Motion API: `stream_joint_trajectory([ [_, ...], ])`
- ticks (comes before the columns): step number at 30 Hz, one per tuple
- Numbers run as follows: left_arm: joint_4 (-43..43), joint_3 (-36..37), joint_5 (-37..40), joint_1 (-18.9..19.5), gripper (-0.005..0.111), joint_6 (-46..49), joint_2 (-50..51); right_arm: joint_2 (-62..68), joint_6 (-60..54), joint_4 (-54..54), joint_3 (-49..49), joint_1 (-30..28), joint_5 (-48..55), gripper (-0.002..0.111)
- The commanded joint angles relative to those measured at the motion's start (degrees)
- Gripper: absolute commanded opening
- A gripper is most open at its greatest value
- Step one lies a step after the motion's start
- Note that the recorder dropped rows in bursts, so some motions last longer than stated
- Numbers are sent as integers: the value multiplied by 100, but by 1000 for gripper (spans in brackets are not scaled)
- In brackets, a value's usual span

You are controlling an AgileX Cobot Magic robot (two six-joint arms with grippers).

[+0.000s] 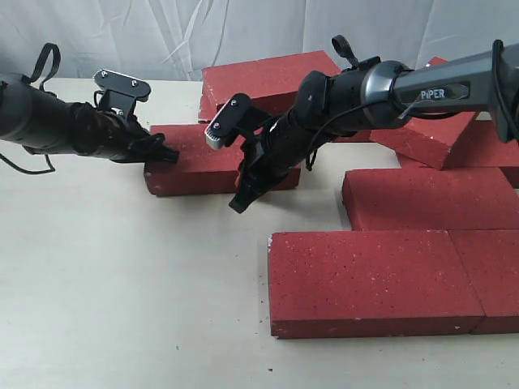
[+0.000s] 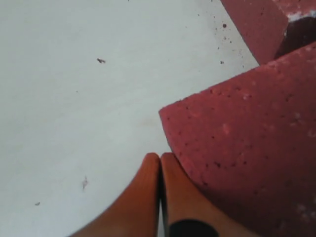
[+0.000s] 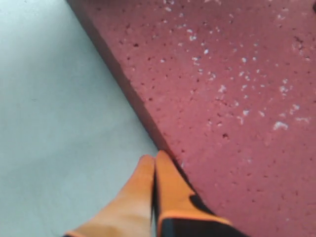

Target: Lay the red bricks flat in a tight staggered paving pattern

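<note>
Bricks (image 1: 381, 279) laid flat fill the right side in staggered rows. Loose brick (image 1: 195, 166) lies apart to their left — left gripper (image 1: 166, 152) at its end, right gripper (image 1: 242, 201) at its long side, both pinched together (pushers, likely).

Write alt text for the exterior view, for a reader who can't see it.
Two black arms hold shut grippers against one loose brick on a pale table: the left gripper at its left end, the right gripper at its near edge. To the right, laid bricks lie flat in offset rows, with a tilted brick leaning behind them.
</note>
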Motion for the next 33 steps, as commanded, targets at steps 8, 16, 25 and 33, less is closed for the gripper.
stream_joint_trajectory([
  [8, 43, -369, -30, -144, 0, -6, 371, -5, 71, -142, -30, -30, -207, -1],
  [16, 78, -404, -52, -144, 0, -6, 394, -5, 1200, -1470, -30, -30, -229, -1],
  [25, 197, -404, 195, -134, 0, -6, 250, -275, 1357, -1724, -43, -30, 390, -1],
  [33, 294, -404, 965, 109, 0, 16, -209, -596, 1382, -1671, -43, -30, 1083, -1],
])
